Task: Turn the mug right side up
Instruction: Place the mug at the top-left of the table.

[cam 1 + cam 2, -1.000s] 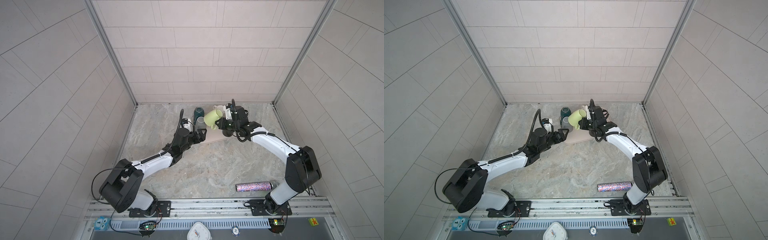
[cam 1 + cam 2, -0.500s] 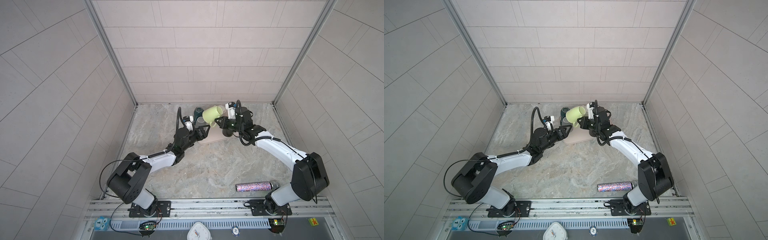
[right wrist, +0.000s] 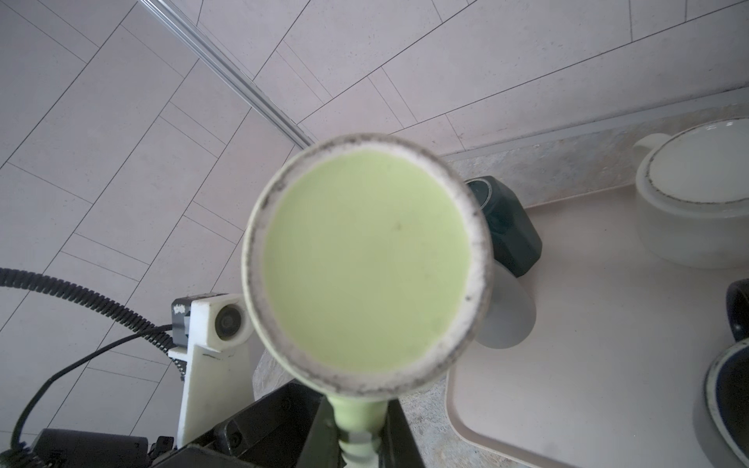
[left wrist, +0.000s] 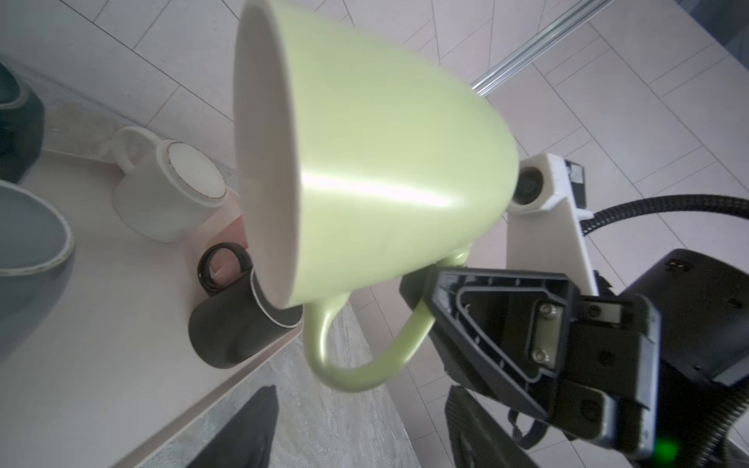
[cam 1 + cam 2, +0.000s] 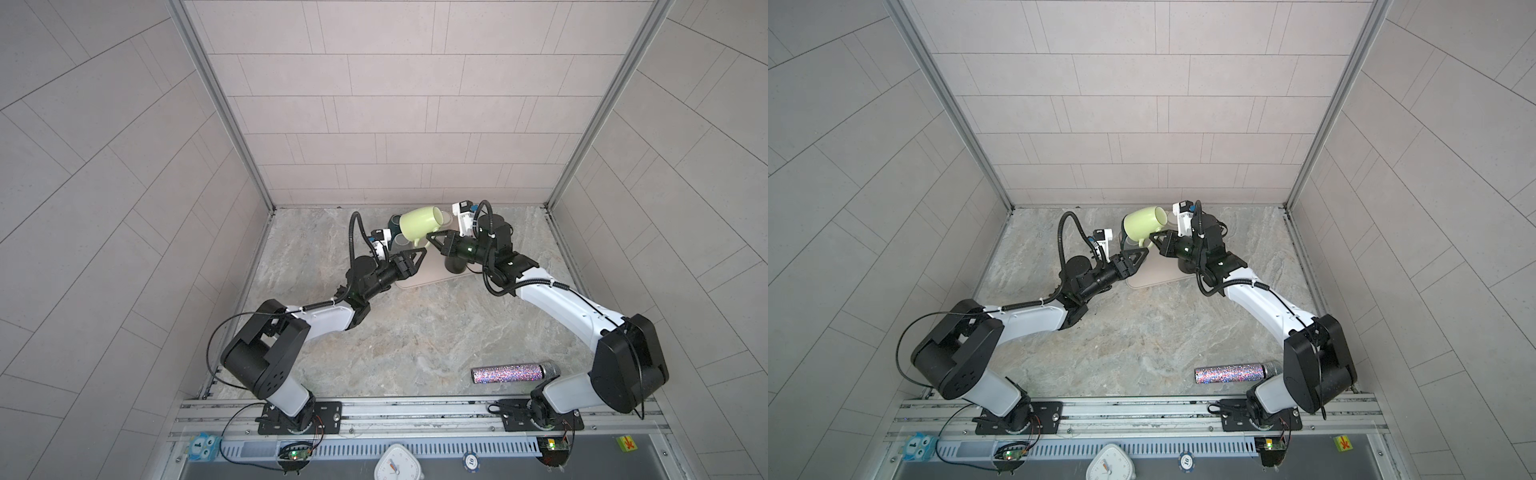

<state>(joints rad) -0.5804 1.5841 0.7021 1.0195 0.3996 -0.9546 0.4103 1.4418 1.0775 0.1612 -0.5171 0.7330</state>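
**Table** (image 5: pixel 415 332): marble-patterned, walled on three sides. Twelve o'clock is the back wall. Six is the rail that carries both arm bases.

1. **Green mug** (image 5: pixel 417 222). It is off the table, in the air at twelve o'clock, above the tray's ten o'clock corner. It lies on its side with its mouth toward nine o'clock, its base toward three and its handle hanging toward six. It is not yet upright. The foot ring looks scuffed grey in the right wrist view.

2. **Right claw** (image 3: pixel 356 409). It reaches in from three o'clock. It is pressed together on the green mug's handle, one finger on either side of the loop, and carries the whole mug.

3. **Left claw** (image 5: pixel 419 257). It sits at seven o'clock of the green mug, lower down and apart from it. Its fingers are spread with nothing between them, and the left wrist view shows bare table in the gap.

4. **Tray** (image 5: pixel 419 278). Pale pink and flat, at twelve o'clock on the table.

5. **White mug** (image 4: pixel 170 194). On the tray, base up.

6. **Black mug** (image 5: pixel 454 268). At the tray's three o'clock end, under the right wrist, with a pale ring round its upper end.

7. **Grey mug** (image 5: pixel 400 241). On the tray below the green mug, partly hidden.

8. **Dark teal mug** (image 5: pixel 392 222). By the back wall, at eleven o'clock of the tray. I cannot tell whether it stands on the tray or just off it.

9. **Glitter tube** (image 5: pixel 513 372). Lying flat at five o'clock, well apart from the mugs and near the right arm's base.
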